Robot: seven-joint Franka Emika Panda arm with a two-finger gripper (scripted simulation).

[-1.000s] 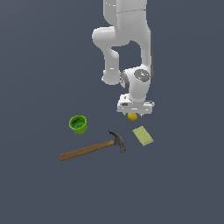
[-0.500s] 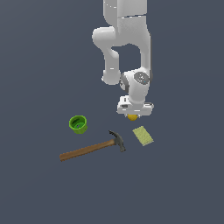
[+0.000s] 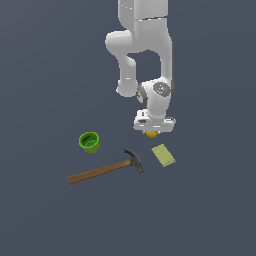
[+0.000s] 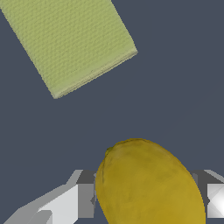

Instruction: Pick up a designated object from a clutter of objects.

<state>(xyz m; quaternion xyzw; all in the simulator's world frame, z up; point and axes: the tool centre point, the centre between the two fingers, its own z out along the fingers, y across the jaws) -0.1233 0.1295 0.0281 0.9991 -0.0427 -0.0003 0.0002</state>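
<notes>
So the gripper (image 3: 151, 131) has its fingers squeezed on the lemon (image 4: 148, 183), a little way from the pale green block (image 3: 163, 155).

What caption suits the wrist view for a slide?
Wrist view: the yellow lemon-like fruit sits between the gripper jaws, with the flat yellow-green block lying apart on the dark floor.

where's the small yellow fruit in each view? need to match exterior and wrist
Exterior view: the small round yellow fruit peeks out just under the white end effector, above the flat pale yellow-green block.
Wrist view: it fills the foreground, between the two end effector fingers.
Shared landmark: the flat pale yellow-green block, lying apart from the fruit.
</notes>
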